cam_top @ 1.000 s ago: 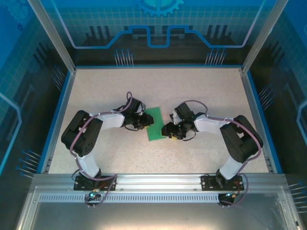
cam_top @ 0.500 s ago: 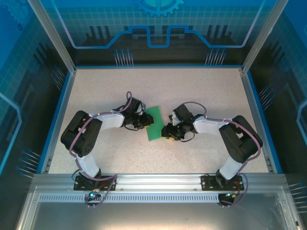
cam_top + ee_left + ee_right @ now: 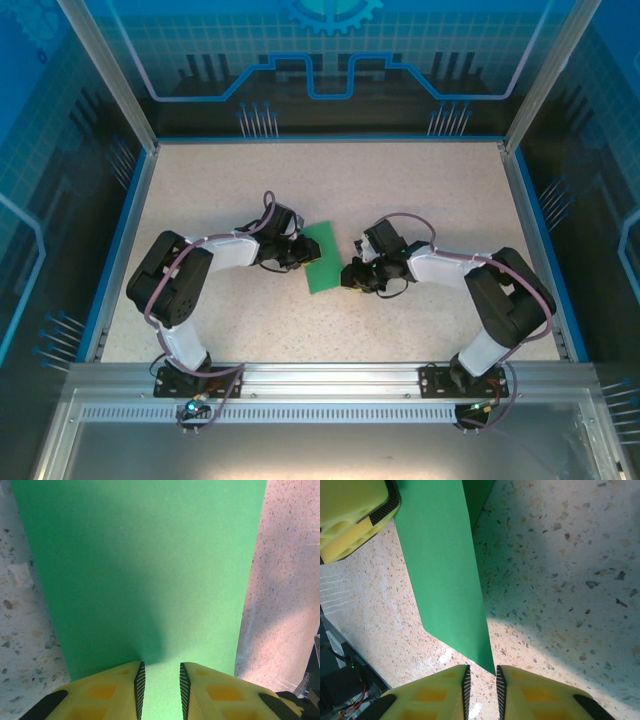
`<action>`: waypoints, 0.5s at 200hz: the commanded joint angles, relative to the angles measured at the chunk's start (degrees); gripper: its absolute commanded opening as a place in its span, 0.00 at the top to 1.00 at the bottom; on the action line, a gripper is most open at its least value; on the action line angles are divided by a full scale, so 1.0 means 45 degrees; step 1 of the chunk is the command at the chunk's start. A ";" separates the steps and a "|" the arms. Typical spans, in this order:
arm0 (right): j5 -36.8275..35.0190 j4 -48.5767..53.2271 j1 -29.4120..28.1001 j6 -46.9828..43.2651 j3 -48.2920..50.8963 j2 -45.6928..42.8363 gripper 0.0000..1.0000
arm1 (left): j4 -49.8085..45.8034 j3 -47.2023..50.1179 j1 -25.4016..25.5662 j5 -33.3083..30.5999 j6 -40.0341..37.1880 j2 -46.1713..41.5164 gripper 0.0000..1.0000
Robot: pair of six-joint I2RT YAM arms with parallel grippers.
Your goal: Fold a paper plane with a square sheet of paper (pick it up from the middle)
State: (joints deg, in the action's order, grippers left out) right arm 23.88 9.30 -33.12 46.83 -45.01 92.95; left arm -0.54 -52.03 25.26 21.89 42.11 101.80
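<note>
Top external view shows the green sheet of paper (image 3: 322, 258) lying near the middle of the speckled bench (image 3: 420, 190), as a narrow slanted strip that runs from about 11 o'clock to 5 o'clock. The left gripper (image 3: 298, 256) is at the 9 o'clock edge of the paper and the right gripper (image 3: 350, 277) is at its 4 o'clock corner, so the paper is between the two. In the left wrist view the paper covers most of the bench in front of the camera; the yellow jaws stand narrow, with a small gap between the black ribbed pads (image 3: 140, 682), and green paper is seen in this gap. I cannot tell if the pads press on it. In the right wrist view a long flap of the paper comes down from 12 o'clock and ends in a sharp corner just at the mouth of the right jaws. These jaws are also narrow, with a thin slit of bench visible between them. At 10 o'clock one yellow finger (image 3: 350, 515) of the left gripper touches the paper's edge
</note>
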 commanded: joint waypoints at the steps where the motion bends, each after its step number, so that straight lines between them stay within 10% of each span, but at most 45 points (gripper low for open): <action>1: -0.0339 -0.0094 -0.0156 0.0037 -0.0016 -0.0284 0.72 | 0.0003 0.0049 0.0030 -0.0097 0.0115 -0.0027 0.71; 100: -0.0444 -0.0436 -0.0159 0.0136 -0.0016 -0.0169 0.75 | -0.0013 0.0056 0.0031 -0.0099 0.0120 -0.0040 0.71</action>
State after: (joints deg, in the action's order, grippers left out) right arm 22.48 8.12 -33.12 47.00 -45.01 92.95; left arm -0.54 -52.03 25.26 21.89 42.11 101.80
